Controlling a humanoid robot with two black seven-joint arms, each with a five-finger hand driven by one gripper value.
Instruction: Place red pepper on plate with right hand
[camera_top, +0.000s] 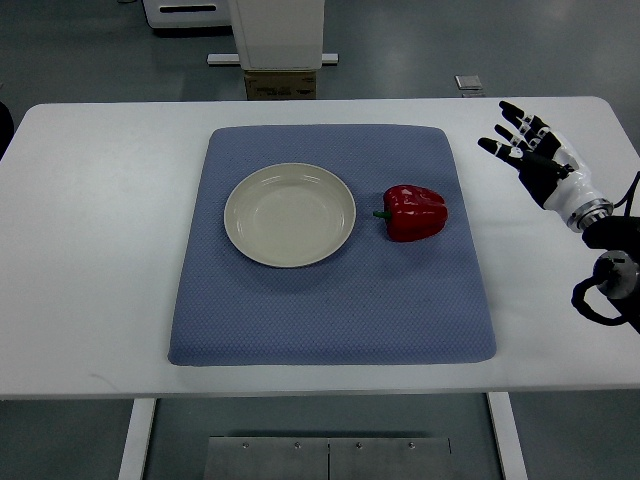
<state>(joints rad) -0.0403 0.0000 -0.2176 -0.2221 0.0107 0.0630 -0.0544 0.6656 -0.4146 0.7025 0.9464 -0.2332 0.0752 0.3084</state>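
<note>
A red pepper (415, 212) lies on its side on the blue mat (330, 310), its green stem pointing left toward the plate. The cream plate (289, 214) sits empty just left of the pepper, a small gap between them. My right hand (525, 145) hovers over the white table to the right of the mat, fingers spread and holding nothing. It is well apart from the pepper, up and to the right of it. No left arm shows in the top view.
The white table (90, 250) carries the mat in its middle. Beyond its far edge stands a white machine base (275, 40) with a cardboard box (280, 85). A small grey object (468, 82) lies on the floor behind.
</note>
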